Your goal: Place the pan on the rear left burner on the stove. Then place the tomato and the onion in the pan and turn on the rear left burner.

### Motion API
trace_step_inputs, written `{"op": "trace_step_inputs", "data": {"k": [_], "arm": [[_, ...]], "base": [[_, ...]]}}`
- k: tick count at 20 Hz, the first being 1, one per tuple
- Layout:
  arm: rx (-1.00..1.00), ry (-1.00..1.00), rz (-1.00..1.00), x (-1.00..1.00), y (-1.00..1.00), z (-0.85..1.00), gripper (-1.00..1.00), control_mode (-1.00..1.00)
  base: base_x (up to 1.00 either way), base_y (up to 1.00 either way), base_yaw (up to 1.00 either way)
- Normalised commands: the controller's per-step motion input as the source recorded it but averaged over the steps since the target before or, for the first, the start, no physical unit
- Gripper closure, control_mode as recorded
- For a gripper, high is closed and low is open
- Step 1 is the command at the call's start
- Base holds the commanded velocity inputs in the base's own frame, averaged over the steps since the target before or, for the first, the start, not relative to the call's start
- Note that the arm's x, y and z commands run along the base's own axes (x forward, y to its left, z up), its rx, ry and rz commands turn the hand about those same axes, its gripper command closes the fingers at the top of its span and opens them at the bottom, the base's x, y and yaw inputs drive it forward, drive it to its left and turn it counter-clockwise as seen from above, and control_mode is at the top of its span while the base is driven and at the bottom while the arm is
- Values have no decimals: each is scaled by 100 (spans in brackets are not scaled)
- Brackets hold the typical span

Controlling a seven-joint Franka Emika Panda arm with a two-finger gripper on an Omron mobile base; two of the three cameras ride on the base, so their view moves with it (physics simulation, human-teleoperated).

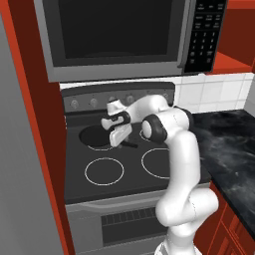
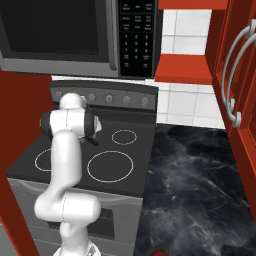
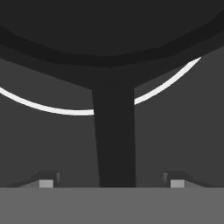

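The black pan (image 1: 93, 135) sits on the rear left burner (image 1: 102, 148) of the stove (image 1: 114, 185), and its thin handle (image 1: 130, 144) points right. My gripper (image 1: 118, 138) hangs low over that handle. In the hand view the handle (image 3: 113, 140) runs up the middle to the pan's rim (image 3: 109, 52). My gripper (image 3: 111, 183) is open, its fingertips (image 3: 47, 183) wide apart on either side and clear of the handle. The burner's white ring (image 3: 65, 110) curves under the pan. The onion is out of view. I cannot tell whether a small red patch (image 2: 159, 252) at the counter's front edge is the tomato.
A grey microwave (image 1: 124, 35) hangs low above the stove, over the knob panel (image 1: 94, 102). Right of the cooktop runs a black marble counter (image 2: 195, 180). A red cabinet side (image 1: 37, 149) walls in the left. Front burner rings (image 1: 104, 171) lie nearer me.
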Motion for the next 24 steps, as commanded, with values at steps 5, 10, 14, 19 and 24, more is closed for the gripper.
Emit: {"op": "trace_step_inputs", "data": {"k": [5, 10, 14, 19, 24], "arm": [[0, -1, 0, -24, 0, 35, -100, -100], [0, -4, 0, -27, 0, 48, -100, -100], [0, -2, -1, -45, -6, 35, -100, -100], [0, 0, -3, -60, -16, 12, -100, -100], [0, 0, -4, -69, -24, 10, -100, -100]], "base": [[0, 0, 0], [0, 0, 0], [0, 0, 0], [0, 0, 0], [0, 0, 0]]}}
